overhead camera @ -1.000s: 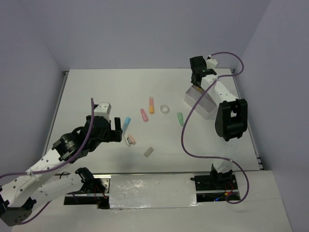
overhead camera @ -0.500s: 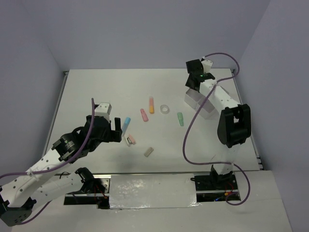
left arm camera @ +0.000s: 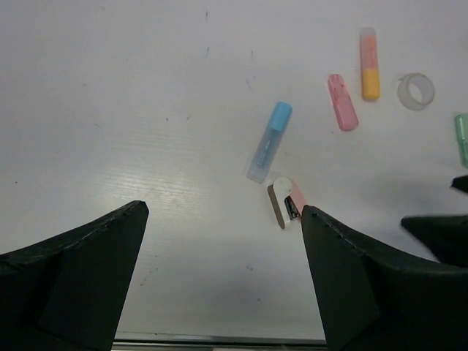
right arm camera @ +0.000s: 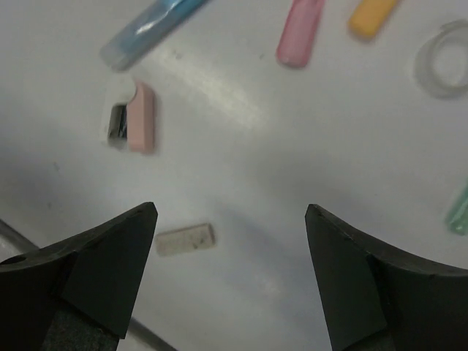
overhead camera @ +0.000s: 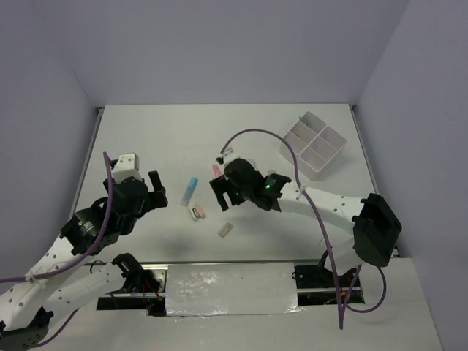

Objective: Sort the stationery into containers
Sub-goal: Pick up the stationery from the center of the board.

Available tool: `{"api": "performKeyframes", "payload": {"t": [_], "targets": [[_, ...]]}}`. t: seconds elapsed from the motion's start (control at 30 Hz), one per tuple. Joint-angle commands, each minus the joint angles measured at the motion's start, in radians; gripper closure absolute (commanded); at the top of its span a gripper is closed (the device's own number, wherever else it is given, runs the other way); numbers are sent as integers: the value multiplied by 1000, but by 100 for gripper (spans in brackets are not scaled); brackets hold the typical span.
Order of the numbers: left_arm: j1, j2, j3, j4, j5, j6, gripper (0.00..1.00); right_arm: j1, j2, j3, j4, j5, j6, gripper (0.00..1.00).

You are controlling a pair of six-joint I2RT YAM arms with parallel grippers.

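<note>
The stationery lies mid-table. The left wrist view shows a blue piece (left arm camera: 268, 142), a pink piece (left arm camera: 342, 102), an orange piece (left arm camera: 369, 63), a clear tape ring (left arm camera: 416, 91), a green piece (left arm camera: 461, 139) and a small pink-and-white piece (left arm camera: 285, 202). A beige piece (right arm camera: 185, 239) lies nearer the front edge. The white six-compartment tray (overhead camera: 313, 145) stands at the back right. My right gripper (overhead camera: 223, 194) hangs open and empty above the pieces (right arm camera: 230, 210). My left gripper (overhead camera: 162, 191) is open and empty to the left of the blue piece (left arm camera: 224, 212).
My right arm stretches from the right base across the table and hides the tape ring, the orange piece and the green piece from above. The table's front edge (left arm camera: 219, 340) runs close below my left gripper. Walls close the left, back and right sides.
My right arm has swung from the tray at the back right to the middle of the table, over the stationery. My left gripper has drawn back a little to the left.
</note>
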Motion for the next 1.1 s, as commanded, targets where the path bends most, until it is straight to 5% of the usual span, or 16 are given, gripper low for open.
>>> {"api": "performKeyframes", "payload": {"t": [0.0,0.07,0.43,1.07], "targets": [[8,-50,8,44,-7,15,1,121,-8,-34,31,1,18,10],[8,-53,8,49,0,19,1,167,21,-40,26,26,30,1],[9,-8,9,62,47,50,1,246,176,-40,-7,109,82,1],[9,-7,3,75,72,64,1,261,282,-52,8,30,76,15]]}}
